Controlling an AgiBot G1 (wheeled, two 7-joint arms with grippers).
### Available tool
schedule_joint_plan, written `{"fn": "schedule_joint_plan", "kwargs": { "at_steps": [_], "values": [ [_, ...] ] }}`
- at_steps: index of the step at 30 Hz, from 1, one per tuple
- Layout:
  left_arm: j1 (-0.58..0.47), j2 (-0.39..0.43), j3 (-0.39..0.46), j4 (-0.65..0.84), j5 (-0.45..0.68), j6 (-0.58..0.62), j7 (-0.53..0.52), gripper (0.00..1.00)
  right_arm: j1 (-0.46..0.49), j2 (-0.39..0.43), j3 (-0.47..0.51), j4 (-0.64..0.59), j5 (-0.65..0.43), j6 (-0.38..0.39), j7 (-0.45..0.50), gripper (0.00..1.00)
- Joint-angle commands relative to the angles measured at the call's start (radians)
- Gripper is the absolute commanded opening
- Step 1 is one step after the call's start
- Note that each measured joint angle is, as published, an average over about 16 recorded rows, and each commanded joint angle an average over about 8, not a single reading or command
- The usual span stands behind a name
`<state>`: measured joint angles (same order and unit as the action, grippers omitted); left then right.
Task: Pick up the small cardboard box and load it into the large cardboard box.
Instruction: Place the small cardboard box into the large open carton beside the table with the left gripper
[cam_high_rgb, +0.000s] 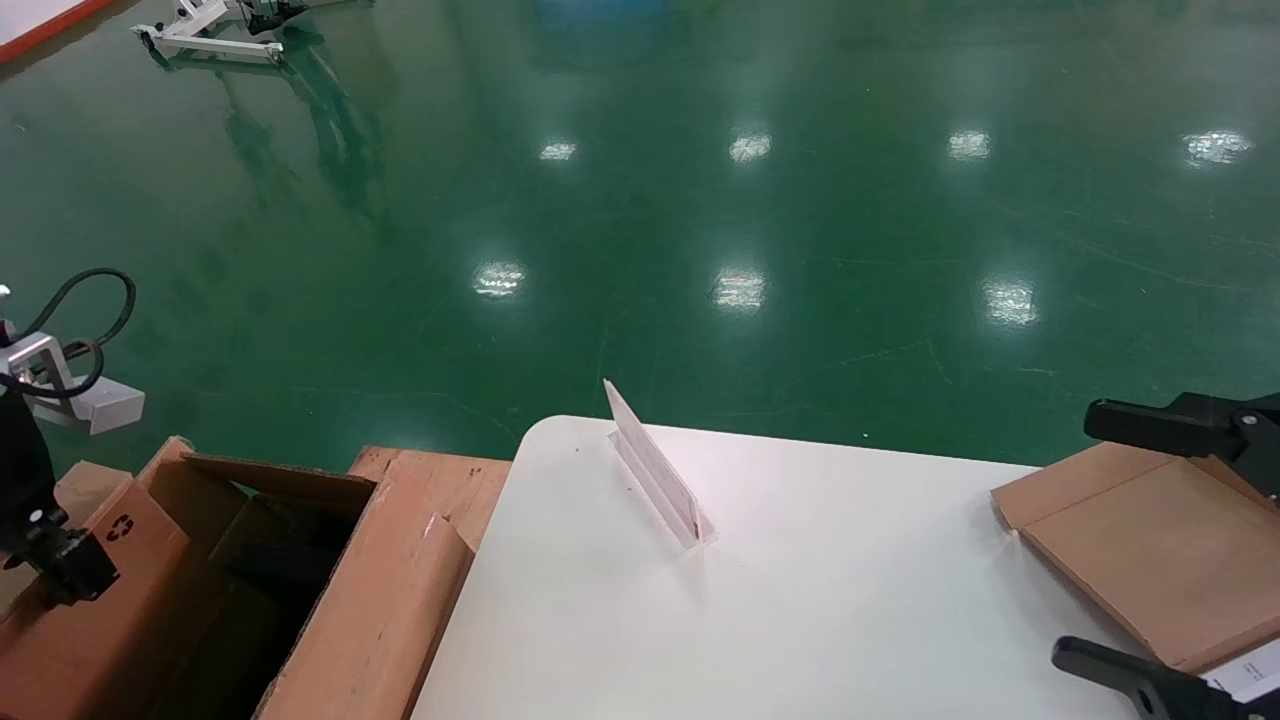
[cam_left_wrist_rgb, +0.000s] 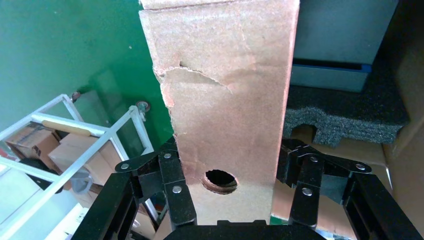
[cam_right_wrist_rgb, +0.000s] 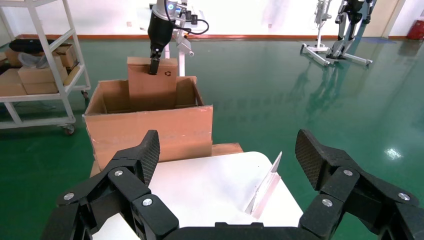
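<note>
The small cardboard box (cam_high_rgb: 135, 505), slim and brown with a black recycling symbol, stands upright with its lower end inside the large cardboard box (cam_high_rgb: 385, 590) at the lower left. My left gripper (cam_high_rgb: 65, 570) is shut on its upper end. In the left wrist view the small cardboard box (cam_left_wrist_rgb: 230, 100) with its round hole sits between the left gripper's (cam_left_wrist_rgb: 232, 155) fingers, and black foam (cam_left_wrist_rgb: 345, 110) lies below. The right wrist view shows the small cardboard box (cam_right_wrist_rgb: 152, 87) rising out of the large cardboard box (cam_right_wrist_rgb: 150, 127). My right gripper (cam_high_rgb: 1090, 540) hangs open at the table's right side.
A flat brown package with a white label (cam_high_rgb: 1160, 550) lies on the white table (cam_high_rgb: 800, 620) beneath the right gripper. A clear sign holder (cam_high_rgb: 655, 475) stands mid-table. A white shelf cart (cam_right_wrist_rgb: 45, 75) with boxes stands beyond the large box. Green floor surrounds the table.
</note>
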<state>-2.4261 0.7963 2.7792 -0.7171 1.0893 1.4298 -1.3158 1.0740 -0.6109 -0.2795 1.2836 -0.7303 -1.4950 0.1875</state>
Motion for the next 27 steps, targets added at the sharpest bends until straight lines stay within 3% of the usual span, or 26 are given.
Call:
{"fn": "schedule_joint_plan", "kwargs": {
  "at_steps": [1,24,27],
  "values": [
    [0.007,-0.003,-0.001,-0.003,0.001,-0.009,-0.001,0.00,0.000,0.000,0.000,0.000,0.000,0.000,0.000,1.00],
    [0.124,-0.032,-0.003,0.004,-0.001,-0.065,-0.027,0.01,0.000,0.000,0.000,0.000,0.000,0.000,0.000,1.00],
    [0.146,-0.033,-0.007,0.013,-0.006,-0.071,-0.033,0.37,0.000,0.000,0.000,0.000,0.000,0.000,0.000,1.00]
  ]
}}
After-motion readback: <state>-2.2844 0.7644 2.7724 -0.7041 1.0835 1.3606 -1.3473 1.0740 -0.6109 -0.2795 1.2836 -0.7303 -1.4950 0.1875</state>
